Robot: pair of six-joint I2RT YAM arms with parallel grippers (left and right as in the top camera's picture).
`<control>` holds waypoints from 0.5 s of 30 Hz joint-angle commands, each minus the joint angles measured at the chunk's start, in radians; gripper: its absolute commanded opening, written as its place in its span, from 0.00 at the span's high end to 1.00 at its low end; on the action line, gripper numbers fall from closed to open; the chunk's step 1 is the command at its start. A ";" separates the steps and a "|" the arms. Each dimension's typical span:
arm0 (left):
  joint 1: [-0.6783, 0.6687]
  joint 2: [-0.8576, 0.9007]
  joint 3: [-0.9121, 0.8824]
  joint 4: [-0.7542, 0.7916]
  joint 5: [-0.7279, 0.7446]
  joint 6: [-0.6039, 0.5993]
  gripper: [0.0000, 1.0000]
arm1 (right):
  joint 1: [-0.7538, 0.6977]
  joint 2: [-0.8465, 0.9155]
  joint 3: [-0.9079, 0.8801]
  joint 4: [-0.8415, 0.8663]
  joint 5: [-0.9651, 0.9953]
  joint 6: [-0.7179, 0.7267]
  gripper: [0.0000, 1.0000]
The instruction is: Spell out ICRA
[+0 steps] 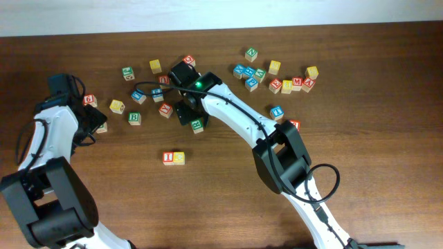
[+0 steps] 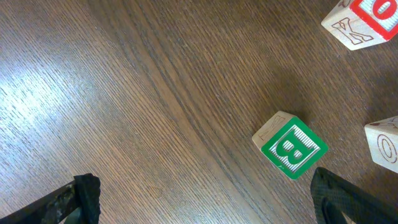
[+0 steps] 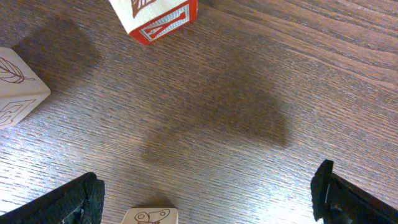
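The left gripper (image 1: 95, 122) hangs over the brown table (image 1: 360, 138), a little left of the green B cube (image 1: 134, 118). In its wrist view the left gripper (image 2: 204, 190) has its jaws spread wide with only bare wood between them. The green B cube (image 2: 290, 148) lies tilted on the wood near the tip of one dark finger (image 2: 339, 196) and does not touch it. Two pale cubes sit beyond the B cube at that view's edge, one with a red face (image 2: 360, 18).

Below and to the right of the B cube, toward the near edge, the I cube (image 1: 168, 158) and the C cube (image 1: 179, 158) stand side by side and touching. The I cube is on the left and the yellow-faced C cube on the right, and both are well apart from either gripper.

Further right of the B cube, the right gripper (image 1: 184, 111) is down among the scattered cubes. A green-lettered cube (image 1: 198, 126) lies just beside it, its letter too small to read. In its wrist view the right gripper (image 3: 205, 186) is also wide open and empty, over shadowed wood. A red-bordered cube (image 3: 158, 15) lies ahead of it, and a pale cube with a leaf drawing (image 3: 15, 87) off to the side.

Well to the right of the B cube lies a loose cluster of cubes (image 1: 286, 84). Which cubes carry R and A cannot be told.
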 commanded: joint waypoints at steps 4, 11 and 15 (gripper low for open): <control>0.002 -0.022 -0.004 -0.001 -0.003 -0.003 0.00 | 0.005 0.013 -0.006 0.002 -0.060 0.006 0.00; 0.002 -0.022 -0.004 -0.001 -0.003 -0.003 0.01 | 0.005 0.013 -0.006 -0.030 -0.060 0.006 0.35; 0.002 -0.022 -0.004 -0.001 -0.003 -0.003 0.01 | 0.005 0.013 -0.006 -0.089 -0.085 0.005 0.36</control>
